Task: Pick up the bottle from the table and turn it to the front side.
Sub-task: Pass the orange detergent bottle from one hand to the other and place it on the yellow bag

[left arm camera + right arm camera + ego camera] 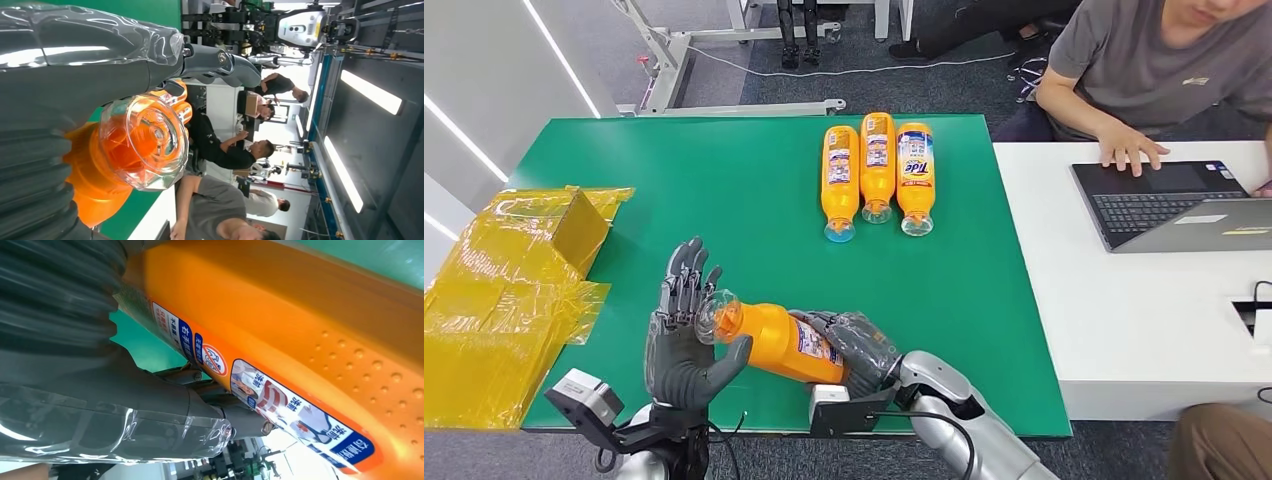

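An orange detergent bottle [774, 340] with a clear cap is held on its side above the green table's [724, 200] near edge, cap toward my left. My right hand [854, 345] grips its body from the base end; in the right wrist view the fingers [100, 405] wrap under the bottle [300, 330], whose back label shows. My left hand [682, 340] stands upright at the cap end, fingers spread upward and thumb under the neck. The left wrist view has the clear cap [142, 140] right before the palm, the fingers [75, 65] extended beyond it.
Three more orange bottles [876, 170] lie side by side at the table's far middle. Crumpled yellow wrapping [504, 290] covers the left edge. To the right stands a white table [1144, 330] with a laptop [1164, 200], where a person [1164, 60] sits typing.
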`<state>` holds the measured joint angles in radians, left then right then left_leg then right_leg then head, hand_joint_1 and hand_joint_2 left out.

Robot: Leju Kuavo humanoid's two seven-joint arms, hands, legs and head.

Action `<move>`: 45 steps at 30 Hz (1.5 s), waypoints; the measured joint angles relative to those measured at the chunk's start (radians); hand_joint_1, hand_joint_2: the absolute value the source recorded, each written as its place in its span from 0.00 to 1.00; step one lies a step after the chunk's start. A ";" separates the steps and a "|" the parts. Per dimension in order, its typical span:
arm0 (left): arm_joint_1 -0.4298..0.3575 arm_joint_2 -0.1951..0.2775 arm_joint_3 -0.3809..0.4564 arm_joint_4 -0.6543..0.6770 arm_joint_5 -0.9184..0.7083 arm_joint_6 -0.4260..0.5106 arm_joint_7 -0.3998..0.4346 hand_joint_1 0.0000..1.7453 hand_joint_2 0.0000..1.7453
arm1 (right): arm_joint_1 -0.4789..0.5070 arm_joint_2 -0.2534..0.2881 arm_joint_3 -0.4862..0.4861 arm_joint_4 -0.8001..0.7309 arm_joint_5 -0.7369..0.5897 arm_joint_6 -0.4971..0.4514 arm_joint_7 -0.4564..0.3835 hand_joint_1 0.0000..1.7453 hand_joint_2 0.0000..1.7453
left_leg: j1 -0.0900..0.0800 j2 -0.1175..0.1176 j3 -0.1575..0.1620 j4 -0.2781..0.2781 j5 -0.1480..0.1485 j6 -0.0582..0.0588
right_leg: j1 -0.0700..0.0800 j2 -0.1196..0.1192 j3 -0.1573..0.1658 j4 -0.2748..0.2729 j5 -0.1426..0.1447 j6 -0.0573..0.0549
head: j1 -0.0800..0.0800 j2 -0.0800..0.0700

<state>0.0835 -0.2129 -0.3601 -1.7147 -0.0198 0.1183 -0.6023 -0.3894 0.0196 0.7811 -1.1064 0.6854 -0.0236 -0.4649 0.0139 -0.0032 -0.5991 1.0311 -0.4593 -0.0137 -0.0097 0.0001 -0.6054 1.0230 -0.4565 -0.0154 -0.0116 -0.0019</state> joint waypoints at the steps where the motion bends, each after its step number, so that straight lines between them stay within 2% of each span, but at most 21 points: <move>1: 0.000 0.000 0.000 0.000 -0.002 -0.001 0.003 0.00 1.00 | 0.003 -0.001 0.000 -0.001 -0.002 -0.002 0.000 1.00 1.00 | 0.000 0.000 0.000 0.000 0.000 0.000 | 0.000 0.000 0.000 0.000 0.000 0.000 | 0.000 0.000; 10: -0.010 -0.011 -0.001 0.000 -0.017 -0.002 0.026 0.00 1.00 | 0.049 -0.005 -0.010 -0.076 -0.016 -0.070 -0.009 1.00 1.00 | 0.000 0.000 0.000 0.000 0.000 0.000 | 0.000 0.000 0.000 0.000 0.000 0.000 | 0.000 0.000; 15: -0.015 -0.015 -0.004 0.000 -0.016 0.011 0.029 0.00 1.00 | 0.073 -0.005 -0.027 -0.134 -0.037 -0.121 -0.040 1.00 1.00 | 0.000 0.000 0.000 0.000 0.000 0.000 | 0.000 0.000 0.000 0.000 0.000 0.000 | 0.000 0.000; 24: -0.019 -0.014 -0.013 0.002 -0.006 0.026 0.028 0.00 1.00 | 0.078 -0.006 -0.031 -0.157 -0.049 -0.110 -0.038 1.00 1.00 | 0.000 0.000 0.000 0.000 0.000 0.000 | 0.000 0.000 0.000 0.000 0.000 0.000 | 0.000 0.000; 28: -0.019 -0.013 -0.016 0.002 -0.006 0.030 0.025 0.99 1.00 | 0.078 -0.006 -0.030 -0.150 -0.050 -0.101 -0.037 1.00 1.00 | 0.000 0.000 0.000 0.000 0.000 0.000 | 0.000 0.000 0.000 0.000 0.000 0.000 | 0.000 0.000; 45: -0.017 -0.004 -0.031 0.002 0.015 0.003 0.019 1.00 1.00 | 0.084 -0.006 -0.028 -0.143 -0.050 -0.116 -0.017 1.00 1.00 | 0.000 0.000 0.000 0.000 0.000 0.000 | 0.000 0.000 0.000 0.000 0.000 0.000 | 0.000 0.000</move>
<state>0.0669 -0.2172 -0.3913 -1.7132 -0.0047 0.1212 -0.5833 -0.3054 0.0134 0.7530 -1.2497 0.6355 -0.1398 -0.4818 0.0139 -0.0030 -0.5993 1.0311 -0.4593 -0.0136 -0.0097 0.0001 -0.6055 1.0230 -0.4565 -0.0154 -0.0116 -0.0019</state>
